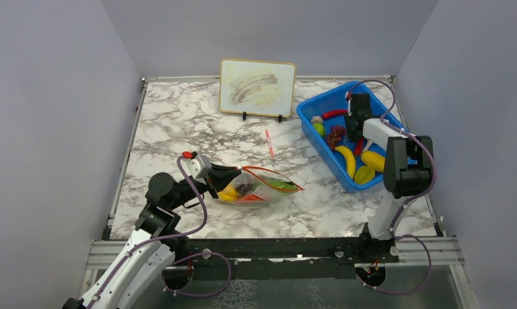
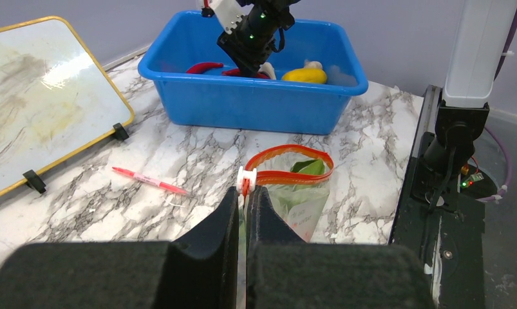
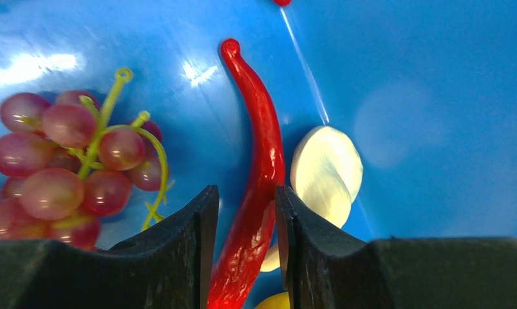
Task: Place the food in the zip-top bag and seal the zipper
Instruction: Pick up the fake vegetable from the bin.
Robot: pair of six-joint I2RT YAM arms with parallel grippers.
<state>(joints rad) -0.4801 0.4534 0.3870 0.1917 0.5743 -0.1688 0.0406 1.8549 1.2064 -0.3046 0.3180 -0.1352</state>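
The clear zip-top bag (image 1: pixel 263 188) is held up by its rim over the marble table, mouth open upward. It holds a yellow pepper (image 1: pixel 228 193), an orange carrot (image 1: pixel 249 198), a green leafy pod (image 1: pixel 279 185) and a dark piece. My left gripper (image 1: pixel 220 177) is shut on the bag's mouth edge, right behind the white slider (image 2: pixel 248 175) of the red-orange zipper (image 2: pixel 294 179). My right gripper (image 1: pixel 355 132) is down in the blue bin, jaws slightly apart around a red chili (image 3: pixel 262 148). The chili touches one finger. A white mushroom (image 3: pixel 326 170) lies beside it.
The blue bin (image 1: pixel 320 149) at the right also holds grapes (image 3: pixel 56 167), a banana (image 1: pixel 347 159), a second red chili (image 1: pixel 335 114) and other yellow and green pieces. A small whiteboard (image 1: pixel 257 87) stands at the back. A red-and-white pen (image 1: pixel 269 143) lies between board and bag.
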